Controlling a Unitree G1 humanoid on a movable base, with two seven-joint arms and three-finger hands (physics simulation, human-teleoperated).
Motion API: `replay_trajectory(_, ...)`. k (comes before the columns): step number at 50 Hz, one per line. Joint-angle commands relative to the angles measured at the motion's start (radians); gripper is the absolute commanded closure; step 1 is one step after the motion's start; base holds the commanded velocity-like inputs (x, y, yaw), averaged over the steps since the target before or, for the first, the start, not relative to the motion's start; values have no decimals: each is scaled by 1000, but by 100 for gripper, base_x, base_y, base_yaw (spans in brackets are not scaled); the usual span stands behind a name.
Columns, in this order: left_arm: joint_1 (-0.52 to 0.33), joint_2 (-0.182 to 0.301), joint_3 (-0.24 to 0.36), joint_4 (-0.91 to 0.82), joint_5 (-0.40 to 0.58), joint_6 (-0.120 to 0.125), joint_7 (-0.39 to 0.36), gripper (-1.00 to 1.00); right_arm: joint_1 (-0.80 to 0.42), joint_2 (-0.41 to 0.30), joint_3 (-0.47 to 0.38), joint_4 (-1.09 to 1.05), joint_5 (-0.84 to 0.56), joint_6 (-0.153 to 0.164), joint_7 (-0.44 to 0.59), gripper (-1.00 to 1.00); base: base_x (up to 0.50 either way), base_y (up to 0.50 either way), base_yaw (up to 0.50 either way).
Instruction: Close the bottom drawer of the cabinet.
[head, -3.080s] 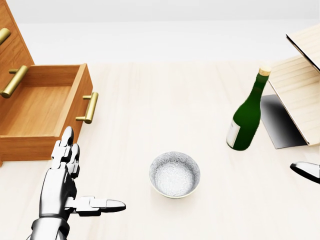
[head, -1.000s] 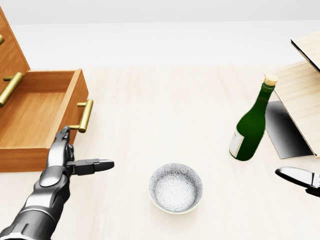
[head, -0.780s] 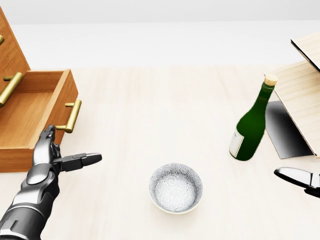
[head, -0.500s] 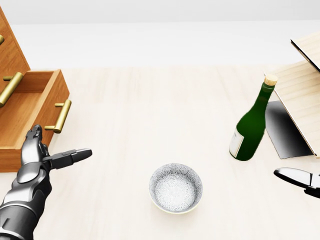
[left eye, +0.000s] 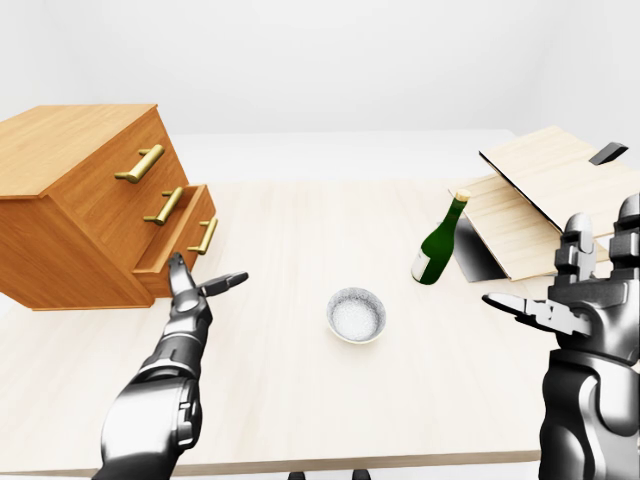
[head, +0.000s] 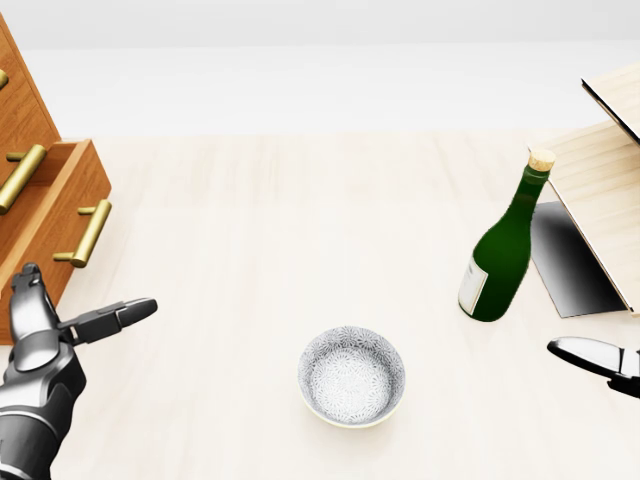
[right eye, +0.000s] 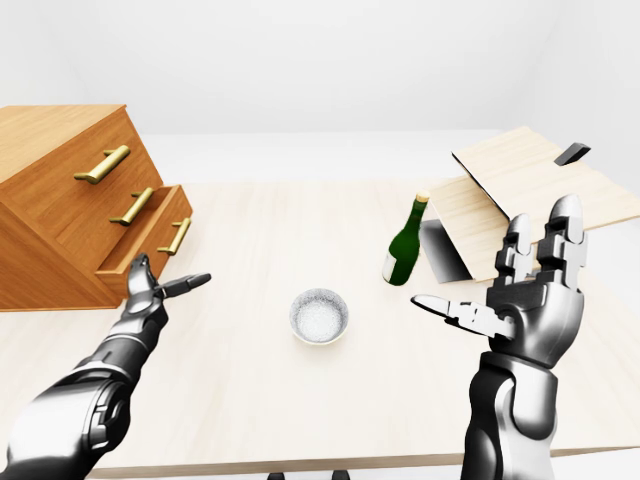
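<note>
Pressing the nearly closed bottom drawer (left eye: 178, 236) at ten o'clock, the left hand (left eye: 187, 298) has spread fingers; the right hand (right eye: 530, 292) is spread too.

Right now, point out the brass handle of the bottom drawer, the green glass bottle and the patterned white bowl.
brass handle of the bottom drawer (head: 83, 233), head view, mid-bar.
green glass bottle (head: 498, 262), head view, body.
patterned white bowl (head: 352, 377), head view, inner base.

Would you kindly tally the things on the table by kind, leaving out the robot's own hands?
Cabinet: 1
Bottle: 1
Bowl: 1
Open wooden box: 1
Total: 4
</note>
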Motion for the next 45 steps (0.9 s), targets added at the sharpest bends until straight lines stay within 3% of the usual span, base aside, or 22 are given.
replay_trajectory(1, 14, 28, 57, 10, -36, 0, 90, -100, 0, -1, 1, 3, 3, 0, 0, -100, 0, 0, 0)
replay_trajectory(28, 37, 68, 89, -4, -137, 0, 239, -100, -7, -6, -5, -15, 11, 0, -7, -100, 0, 0, 0)
replay_trajectory(45, 51, 89, 90, -32, -192, 0, 249, -100, -3, -3, -1, -1, 5, 0, -2, -100, 0, 0, 0)
